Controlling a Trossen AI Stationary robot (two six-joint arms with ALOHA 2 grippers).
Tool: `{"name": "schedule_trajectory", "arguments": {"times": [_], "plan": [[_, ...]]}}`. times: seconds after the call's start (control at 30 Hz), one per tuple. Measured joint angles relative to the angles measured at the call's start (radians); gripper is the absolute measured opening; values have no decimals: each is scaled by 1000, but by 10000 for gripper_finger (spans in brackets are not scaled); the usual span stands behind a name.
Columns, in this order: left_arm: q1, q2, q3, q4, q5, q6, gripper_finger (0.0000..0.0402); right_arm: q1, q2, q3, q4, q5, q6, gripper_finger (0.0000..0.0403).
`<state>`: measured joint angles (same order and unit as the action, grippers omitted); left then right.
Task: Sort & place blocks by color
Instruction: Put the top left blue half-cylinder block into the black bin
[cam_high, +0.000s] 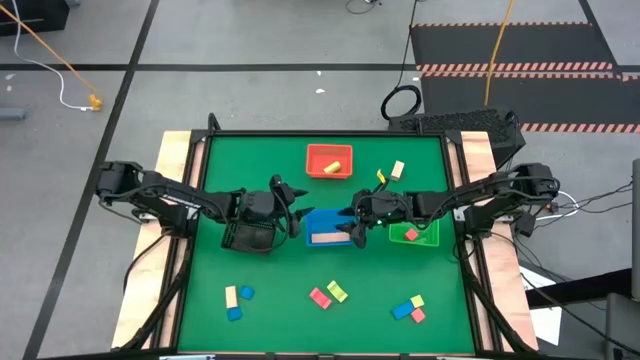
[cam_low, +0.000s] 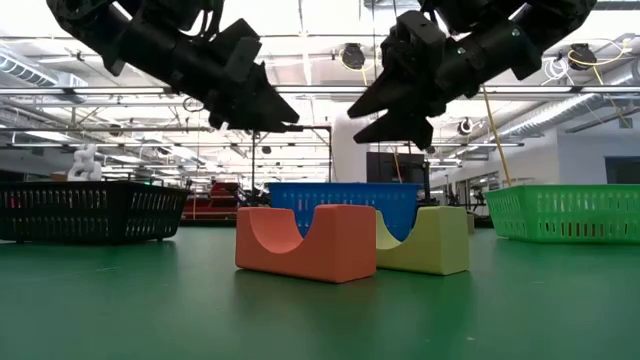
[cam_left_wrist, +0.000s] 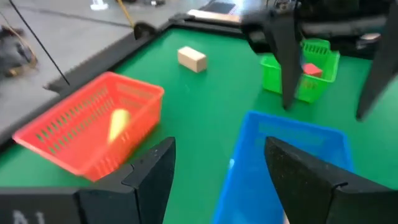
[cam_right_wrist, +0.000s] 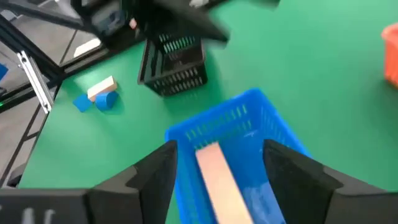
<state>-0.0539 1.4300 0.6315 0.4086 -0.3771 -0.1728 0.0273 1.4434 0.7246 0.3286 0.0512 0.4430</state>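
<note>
Both grippers are seen raised over the middle of the green table (cam_high: 270, 270), facing each other across the blue tray (cam_high: 322, 226). The left gripper (cam_high: 296, 213) is held at the tray's 9 o'clock side with its fingers spread and nothing between them; the right gripper (cam_high: 350, 224) is held at the tray's 3 o'clock side, likewise spread and empty. A pale tan bar (cam_right_wrist: 219, 180) is seen lying inside the blue tray, directly below the right gripper. A yellow block (cam_high: 337, 163) lies in the red tray (cam_high: 329, 160) at 12 o'clock from the blue tray, and a red-pink block (cam_high: 410, 235) lies in the green tray (cam_high: 415, 234) at 3 o'clock. The black tray (cam_high: 250, 236) stands under the left arm at 9 o'clock. Loose blocks are scattered elsewhere: a tan block (cam_high: 397, 170) near the red tray, a tan and two blue pieces (cam_high: 238, 298) at 7 o'clock, a red-pink and yellow-green pair (cam_high: 328, 293) at 6 o'clock, and a mixed cluster (cam_high: 409, 308) at 5 o'clock.
</note>
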Motion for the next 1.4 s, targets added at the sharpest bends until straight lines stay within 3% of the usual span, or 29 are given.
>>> {"name": "schedule_trajectory", "arguments": {"times": [0.23,0.53,0.77,1.07,1.27,1.4], "plan": [[-83,0,0,-52,16,-116,248,-52,-129,0,-18,1,-16,239],[-226,0,-1,-195,242,-149,248,-59,-200,-18,-81,32,-60,239],[-354,0,-1,-231,382,-405,248,-59,-200,-98,-15,34,53,239],[-545,0,-1,-476,385,-435,248,-59,-200,-197,189,85,76,240],[-636,0,-1,-616,375,-423,248,-58,-200,-221,198,84,155,240],[-685,0,-1,-695,290,-326,248,-58,-200,-225,199,87,174,240]]}}
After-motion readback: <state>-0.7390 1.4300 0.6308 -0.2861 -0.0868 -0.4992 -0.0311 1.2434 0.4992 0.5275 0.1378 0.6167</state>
